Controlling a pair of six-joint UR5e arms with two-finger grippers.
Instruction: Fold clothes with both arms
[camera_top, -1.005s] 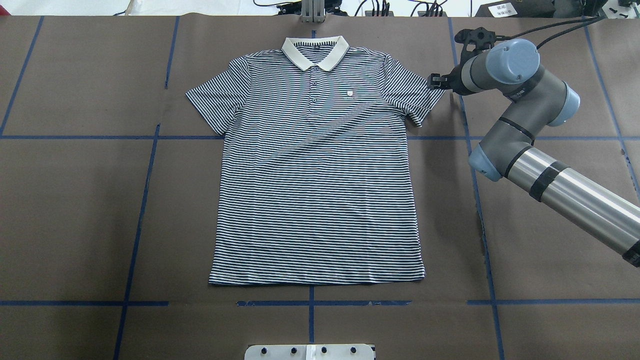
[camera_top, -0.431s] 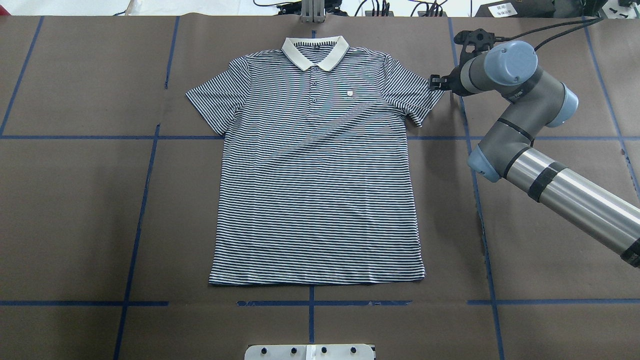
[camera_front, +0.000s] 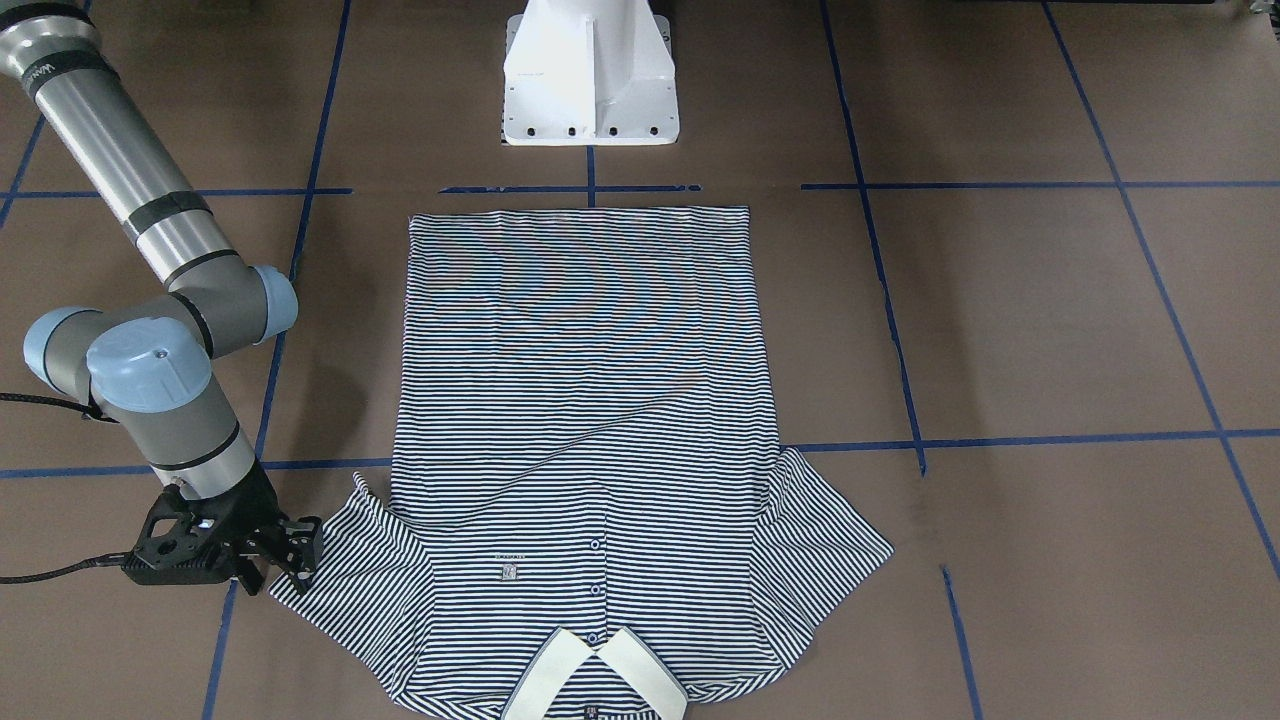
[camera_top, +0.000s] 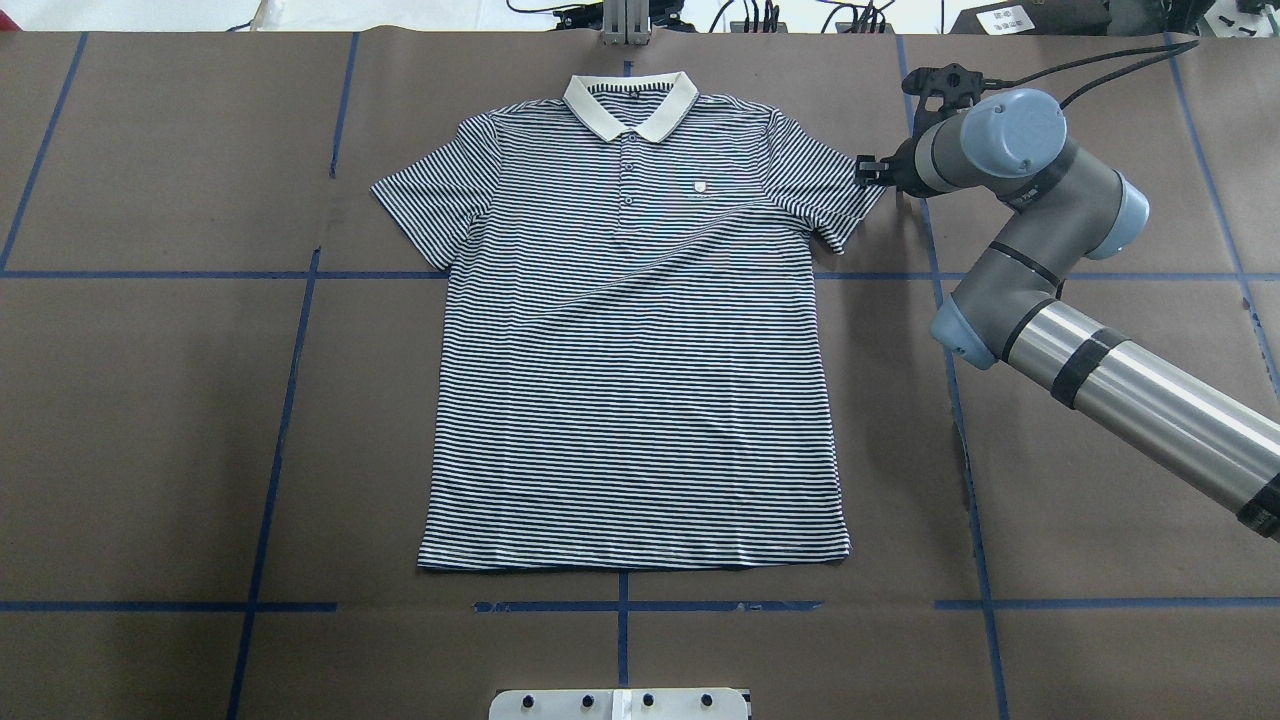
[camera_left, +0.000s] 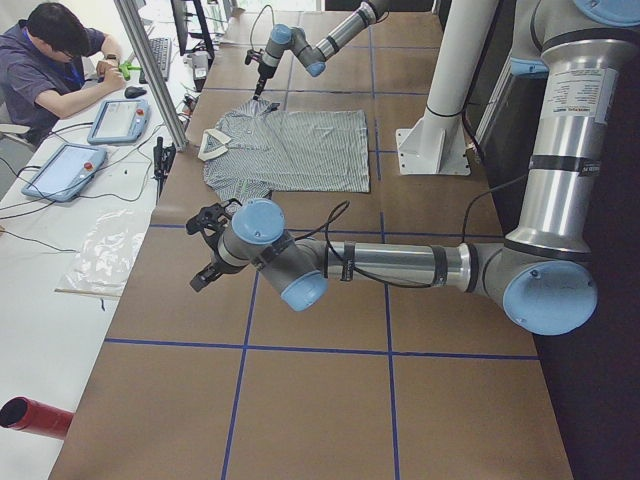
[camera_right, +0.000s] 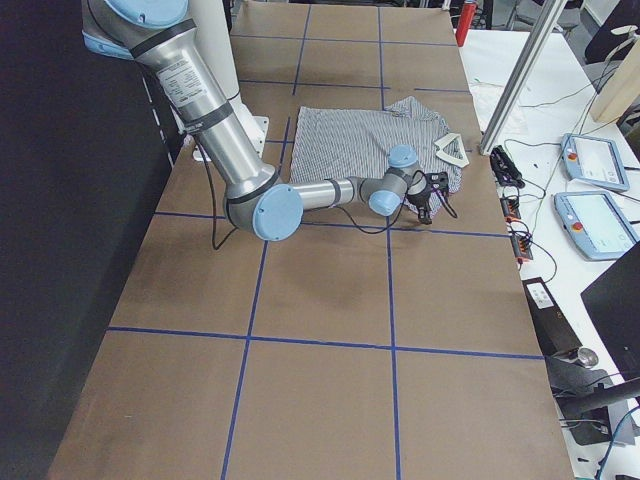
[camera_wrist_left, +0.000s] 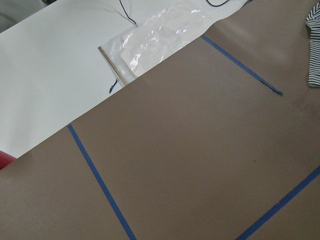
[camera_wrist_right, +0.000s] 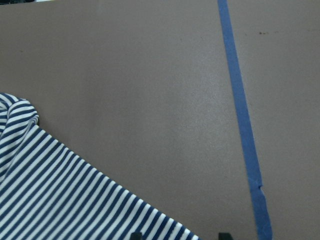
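as the polo shirt (camera_top: 640, 380) lies flat in the middle of the desk (camera_top: 150, 450), collar (camera_top: 630, 105) toward the far edge, its long axis runs from the robot's edge to that one. the right jaws, parted, sit at the hem of the sleeve (camera_top: 838, 192) nearer the desk's right end, its edge showing between them. the left jaws hang over bare desk toward the left end, well apart; parted or closed, cannot tell. nothing but blue tape lines (camera_top: 150, 273) lies between.
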